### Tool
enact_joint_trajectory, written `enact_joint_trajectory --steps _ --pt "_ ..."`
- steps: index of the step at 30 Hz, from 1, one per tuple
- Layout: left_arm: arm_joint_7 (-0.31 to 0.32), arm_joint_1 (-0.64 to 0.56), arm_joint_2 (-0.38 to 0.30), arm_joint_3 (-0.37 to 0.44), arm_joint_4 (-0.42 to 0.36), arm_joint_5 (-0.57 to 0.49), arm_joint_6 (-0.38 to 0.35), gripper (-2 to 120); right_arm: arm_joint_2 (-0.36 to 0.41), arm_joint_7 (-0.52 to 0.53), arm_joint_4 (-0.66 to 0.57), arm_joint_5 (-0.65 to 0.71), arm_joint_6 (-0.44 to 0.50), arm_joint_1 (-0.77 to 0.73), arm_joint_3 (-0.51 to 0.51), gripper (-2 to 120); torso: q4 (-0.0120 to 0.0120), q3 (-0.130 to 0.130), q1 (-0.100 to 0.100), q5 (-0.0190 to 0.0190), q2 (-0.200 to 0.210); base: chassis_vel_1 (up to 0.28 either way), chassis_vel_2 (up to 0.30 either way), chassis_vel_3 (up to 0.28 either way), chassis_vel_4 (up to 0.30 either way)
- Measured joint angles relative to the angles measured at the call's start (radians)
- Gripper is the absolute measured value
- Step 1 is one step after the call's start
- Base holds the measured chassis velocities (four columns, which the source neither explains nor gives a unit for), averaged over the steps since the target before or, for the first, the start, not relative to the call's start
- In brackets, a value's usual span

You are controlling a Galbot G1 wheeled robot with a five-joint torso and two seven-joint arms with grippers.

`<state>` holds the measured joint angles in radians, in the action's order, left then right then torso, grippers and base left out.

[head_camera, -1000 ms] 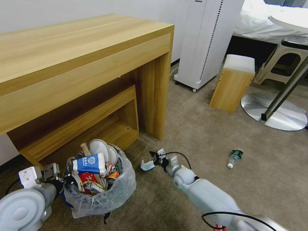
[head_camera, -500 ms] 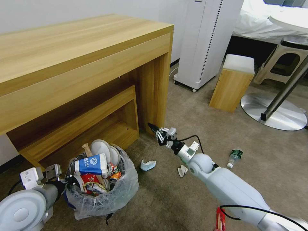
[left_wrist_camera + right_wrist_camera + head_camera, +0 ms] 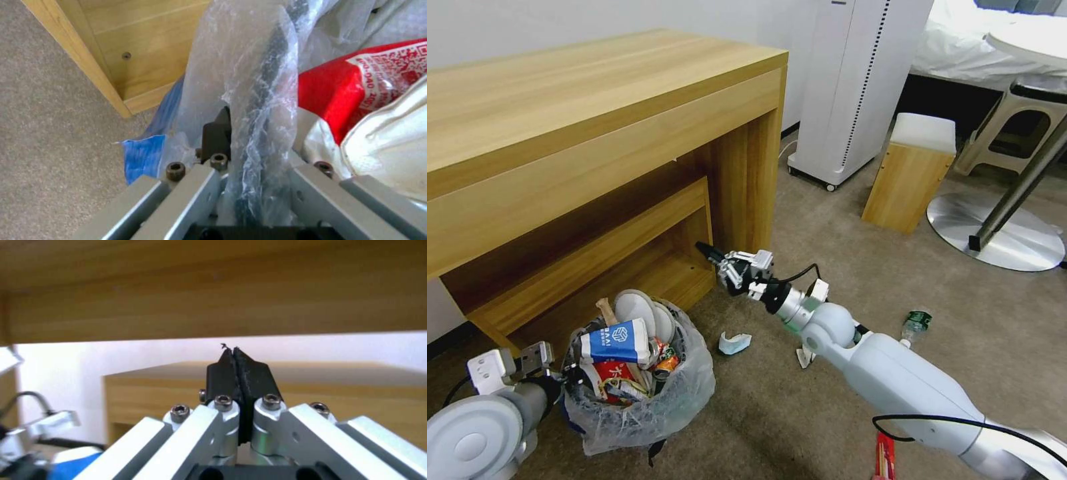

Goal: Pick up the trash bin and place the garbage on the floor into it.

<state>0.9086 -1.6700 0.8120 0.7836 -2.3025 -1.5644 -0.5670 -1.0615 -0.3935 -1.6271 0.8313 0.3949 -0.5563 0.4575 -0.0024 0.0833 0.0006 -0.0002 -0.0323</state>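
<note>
Trash bin (image 3: 640, 407) dark wall hidden under bag; red wrapper (image 3: 884, 457) cut off by head-view edge.

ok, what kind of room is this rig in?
Probably a hotel-style bedroom or a mock-up of one: a bed with white bedding, a wooden desk against the wall, and beige carpet underfoot.

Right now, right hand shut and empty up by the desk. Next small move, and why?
Probably open the right hand and bring it down over the white-blue scrap. That hand is shut on nothing, raised near the desk, and the scrap lies on the carpet beside the trash bin, whose rim the left hand grips.
</note>
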Motion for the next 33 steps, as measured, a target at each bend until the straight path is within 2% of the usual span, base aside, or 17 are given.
enact_joint_trajectory --steps 1,4,12,21,24,25,28,29,31,33 --pt "0.0 0.0 0.0 0.0 0.0 0.0 0.0 0 0.0 0.0 0.0 0.0 0.0 0.0 0.0 0 0.0 0.0 0.0 0.0 0.0 0.0 0.0 0.0 0.0" --pt "0.0 0.001 0.007 0.0 0.0 0.001 0.0 0 -0.056 0.018 0.044 0.009 -0.005 0.048 0.116 0 0.0002 0.0 0.0 0.0 0.0 0.0 0.0 0.0 0.0" --pt "0.002 -0.008 0.015 0.006 -0.012 0.006 0.002 0 -0.166 0.08 0.127 0.023 -0.029 0.067 0.226 0 0.0003 0.0 0.0 -0.0001 0.0 0.0 0.0 0.0 0.0" --pt "0.002 -0.012 0.016 0.007 -0.015 0.011 0.002 0 -0.144 0.138 0.109 0.007 -0.039 0.046 0.21 0 0.0001 0.0 0.0 0.0 0.0 0.0 0.0 0.0 0.0" --pt "-0.002 -0.007 0.017 0.002 -0.007 0.015 0.001 0 -0.105 0.297 0.111 -0.043 -0.096 0.017 0.129 14 0.0003 0.0 0.0 0.0002 0.0 0.0 0.0 0.0 0.0" --pt "-0.002 -0.007 0.017 0.002 -0.007 0.015 0.001 0 -0.105 0.297 0.111 -0.043 -0.096 0.017 0.129 14 0.0003 0.0 0.0 0.0002 0.0 0.0 0.0 0.0 0.0" --pt "-0.006 -0.002 0.013 0.001 -0.003 0.016 0.0 0 -0.045 0.509 0.123 -0.003 -0.195 -0.046 0.055 26 -0.0001 0.0 0.0 0.0004 0.0 0.0 0.0 0.0 0.0" --pt "-0.006 -0.002 0.013 0.001 -0.003 0.016 0.0 0 -0.045 0.509 0.123 -0.003 -0.195 -0.046 0.055 26 -0.0001 0.0 0.0 0.0004 0.0 0.0 0.0 0.0 0.0" --pt "-0.009 0.001 0.008 -0.001 0.001 0.016 0.0 0 -0.012 0.607 0.129 0.01 -0.271 -0.097 0.01 38 -0.0003 0.0 0.0 0.0003 0.0 0.0 0.0 0.0 0.0" --pt "-0.009 0.001 0.007 -0.002 0.002 0.016 0.0 0 -0.006 0.629 0.133 0.012 -0.292 -0.112 -0.001 39 -0.0004 0.0 0.0 0.0002 0.0 0.0 0.0 0.0 0.0"
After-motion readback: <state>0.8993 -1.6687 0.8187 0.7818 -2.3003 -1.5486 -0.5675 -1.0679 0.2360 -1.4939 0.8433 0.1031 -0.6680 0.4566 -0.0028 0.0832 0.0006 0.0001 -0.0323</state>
